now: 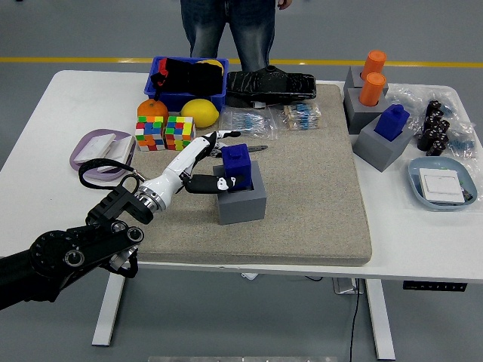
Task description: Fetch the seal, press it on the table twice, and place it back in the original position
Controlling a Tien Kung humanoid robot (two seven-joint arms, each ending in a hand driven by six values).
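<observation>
Head view: left hand, white fingers pinching blue block-shaped seal from its left, seal upright, seated in grey square holder on tan mat; straight-up lift looks clear.

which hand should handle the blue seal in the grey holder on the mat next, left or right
Left. The left robot hand is already wrapped around the blue seal sitting in the grey holder on the mat. No right arm shows in the head view, so the left is better placed.
</observation>
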